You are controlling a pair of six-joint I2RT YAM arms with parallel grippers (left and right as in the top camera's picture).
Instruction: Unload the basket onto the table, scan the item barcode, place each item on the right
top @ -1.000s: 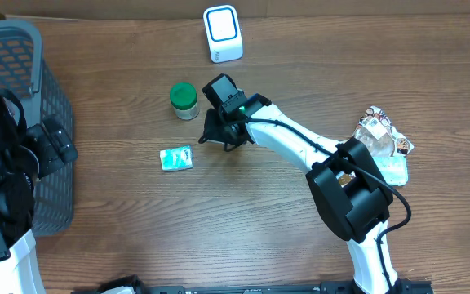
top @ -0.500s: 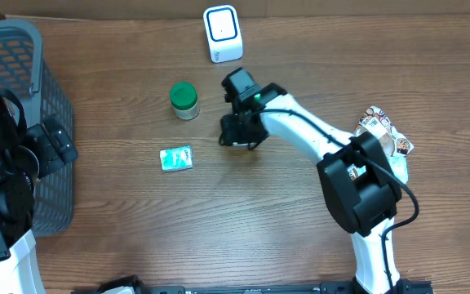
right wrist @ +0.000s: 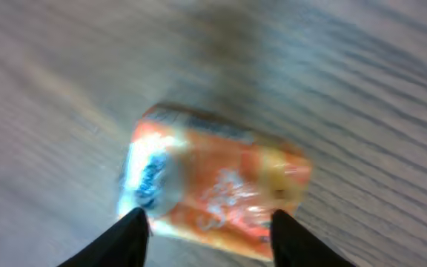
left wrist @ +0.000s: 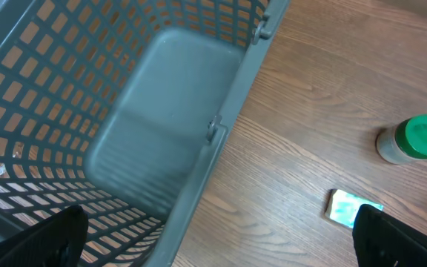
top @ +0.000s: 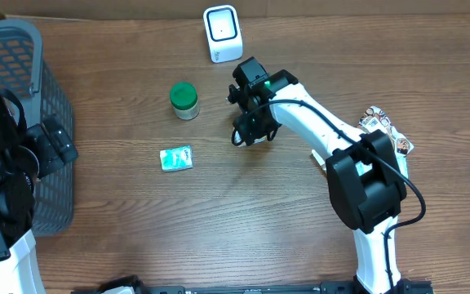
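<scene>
An orange packet (right wrist: 213, 189) with a blue and white end lies blurred on the wood in the right wrist view. My right gripper (right wrist: 210, 230) is open over it, one fingertip at each end of its near edge; whether they touch it I cannot tell. From overhead the right gripper (top: 247, 131) points down at mid-table and hides the packet. No barcode shows. A white scanner (top: 223, 33) with a blue-ringed face stands at the back edge. My left gripper (left wrist: 221, 245) is wide open and empty over the basket's rim.
A grey mesh basket (top: 23, 49) fills the left side, its wall (left wrist: 228, 111) under the left wrist. A green-lidded jar (top: 184, 100) and a teal packet (top: 175, 158) lie left of the right gripper. A pile of wrapped items (top: 382, 143) sits at the right.
The right arm has swung its gripper to the right and slightly back, away from the jar, turning as it went. The left arm has not moved.
</scene>
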